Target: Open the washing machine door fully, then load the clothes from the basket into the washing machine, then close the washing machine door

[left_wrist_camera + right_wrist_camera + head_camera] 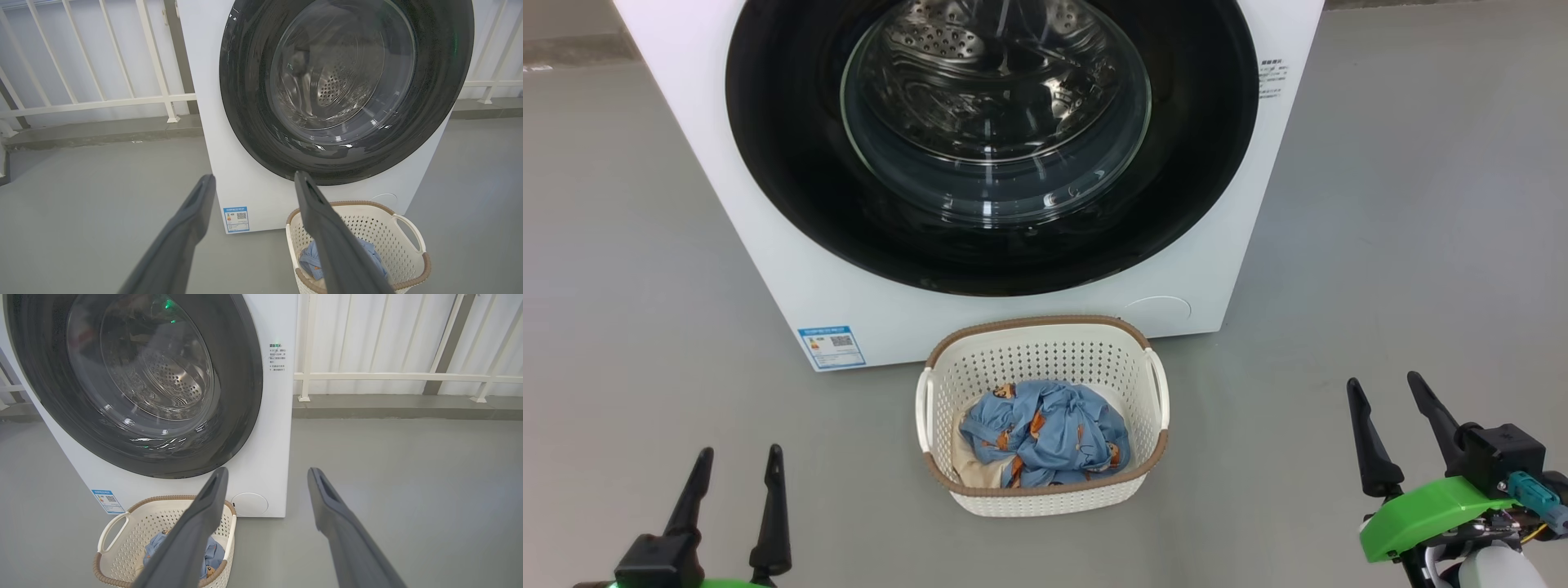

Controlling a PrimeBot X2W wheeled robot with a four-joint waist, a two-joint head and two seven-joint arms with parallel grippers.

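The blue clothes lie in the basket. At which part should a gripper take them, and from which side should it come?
Grip the raised, crumpled blue folds in the middle of the clothes, coming straight down from above. The walls of the basket close them in on every side, so only the top is open, and the bunched folds probably give something to pinch.

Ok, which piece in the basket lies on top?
The light blue garment with orange prints: it is bunched across the middle of the basket, while the cream piece only peeks out from under it at the near left corner.
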